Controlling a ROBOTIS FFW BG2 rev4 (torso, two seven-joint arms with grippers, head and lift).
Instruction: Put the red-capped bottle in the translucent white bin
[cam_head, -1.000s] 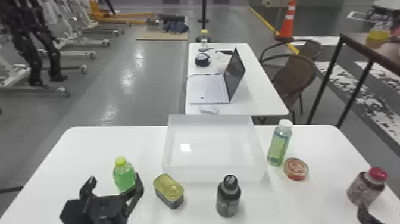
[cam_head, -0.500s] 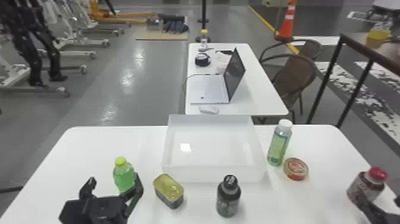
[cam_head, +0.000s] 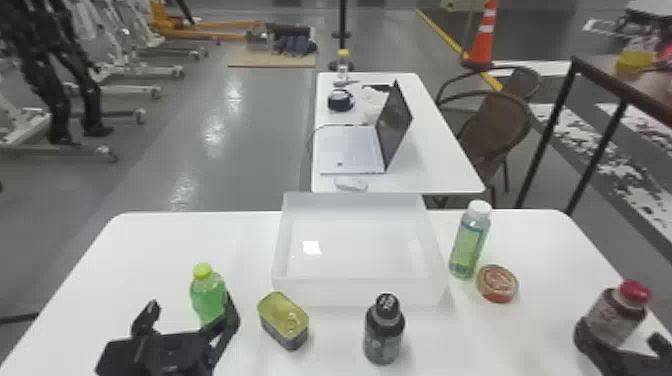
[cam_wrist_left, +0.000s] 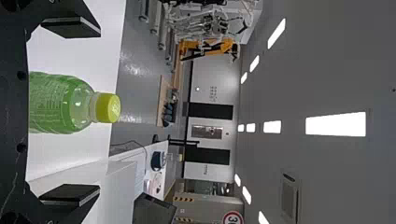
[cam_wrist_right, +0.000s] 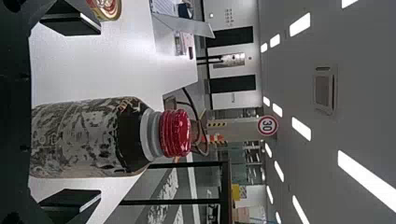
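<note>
Your right gripper (cam_wrist_right: 99, 112), fingers spread, is the nearer hand: red-capped bottle (cam_head: 615, 315) stands upright just ahead of its palm, offset toward the outer finger, so you should centre before closing.

Round tin (cam_wrist_right: 107, 9) cropped (right wrist view)
</note>
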